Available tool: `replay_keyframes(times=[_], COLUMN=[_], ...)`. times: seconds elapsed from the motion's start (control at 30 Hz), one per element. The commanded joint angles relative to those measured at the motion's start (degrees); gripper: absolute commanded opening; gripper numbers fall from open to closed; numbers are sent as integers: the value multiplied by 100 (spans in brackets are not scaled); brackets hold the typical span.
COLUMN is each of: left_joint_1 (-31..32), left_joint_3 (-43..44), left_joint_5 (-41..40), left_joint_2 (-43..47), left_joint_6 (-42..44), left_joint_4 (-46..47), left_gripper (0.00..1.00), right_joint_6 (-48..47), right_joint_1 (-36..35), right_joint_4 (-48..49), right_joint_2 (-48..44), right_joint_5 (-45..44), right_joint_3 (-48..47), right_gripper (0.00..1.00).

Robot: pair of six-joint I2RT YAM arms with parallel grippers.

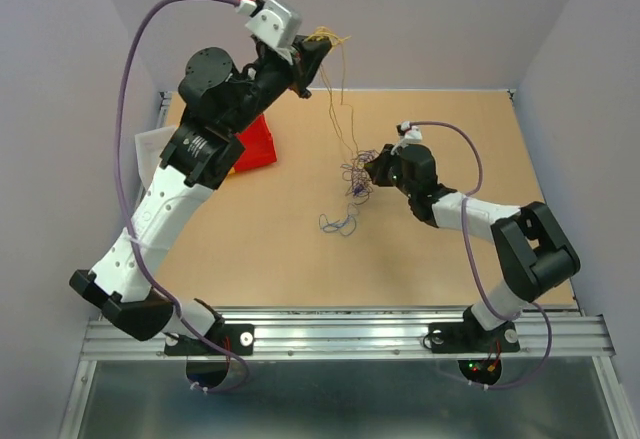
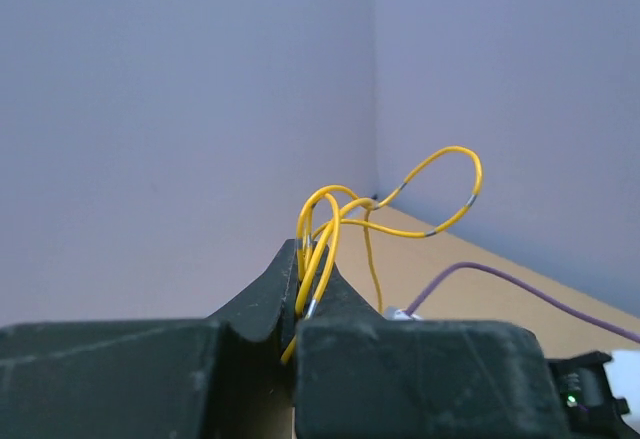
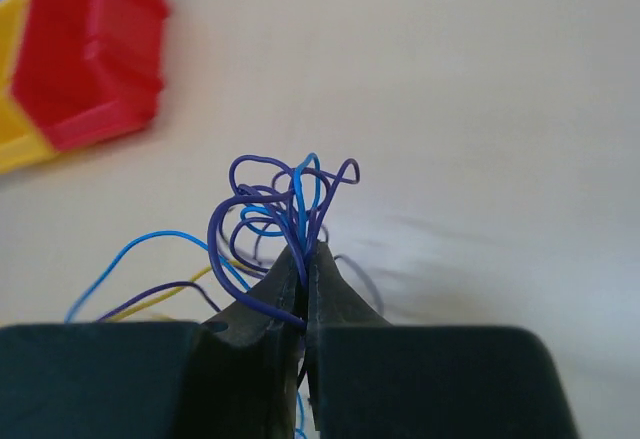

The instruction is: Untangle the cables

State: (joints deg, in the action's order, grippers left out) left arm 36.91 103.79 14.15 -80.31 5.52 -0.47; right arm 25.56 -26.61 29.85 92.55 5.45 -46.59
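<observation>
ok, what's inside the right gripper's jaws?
A bunch of dark purple and blue cables, pinched by the shut right gripper. The pinched stretch is covered by the fingers, so strand count is unclear.

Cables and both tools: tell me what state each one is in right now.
left tool, shut on yellow cables, raised high.
right tool, shut on blue and purple cables, low over the table.
yellow cables, pinched, trailing down to the tangle.
blue and purple cables, pinched, bunched in loops.

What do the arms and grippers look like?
Left arm and right arm: white shells, black joints. Left gripper and right gripper: black tapered wedges. A lilac cord loops along each arm; the left one ends in a red plug.
</observation>
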Motion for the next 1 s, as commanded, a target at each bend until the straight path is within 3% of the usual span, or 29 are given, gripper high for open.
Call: replay_keyframes(times=[0.0, 0.17, 0.27, 0.33, 0.53, 0.77, 0.8, 0.83, 0.9, 0.93, 0.97], left_joint_1=[10, -174, -491, -500, -439, -202, -140, -140, -122, -122, -105], left_joint_3=[-7, -543, -771, -1079, -1668, -2178, -2257, -2310, -2598, -2705, -2802], left_joint_5=[-1676, -2548, -1954, -1128, -125, 669, 668, 755, 1061, 1220, 1378], left_joint_2=[437, 341, 262, 174, -545, -1583, -1654, -1654, -1567, -1514, -1479], left_joint_6=[230, 406, 265, 309, 151, 423, 554, 616, 766, 845, 898], left_joint_4=[337, 706, 916, 996, 1110, 1049, 997, 996, 1127, 1198, 1242], left_gripper=[0, 0, 0, 0, 0, 2, 9, 36, 70, 74, 78], right_joint_6=[502, 669, 652, 573, 503, 28, -7, -33, -164, -235, -288], right_joint_1=[51, 68, 68, 60, 60, 68, 60, 68, 68, 68, 68], right_joint_4=[-1420, -1578, -1719, -1745, -1780, -1631, -1570, -1517, -1264, -1123, -965], right_joint_2=[-649, -1869, -2312, -2680, -3384, -3455, -3437, -3437, -3454, -3463, -3507], right_joint_5=[-3127, -3779, -3947, -3816, -3517, -2533, -2471, -2296, -1763, -1758, -1158], right_joint_3=[68, 650, 923, 1028, 1310, 1328, 1345, 1354, 1450, 1451, 1555], right_gripper=[1, 0, 1, 1, 1, 1, 1, 1, 1, 1, 1])
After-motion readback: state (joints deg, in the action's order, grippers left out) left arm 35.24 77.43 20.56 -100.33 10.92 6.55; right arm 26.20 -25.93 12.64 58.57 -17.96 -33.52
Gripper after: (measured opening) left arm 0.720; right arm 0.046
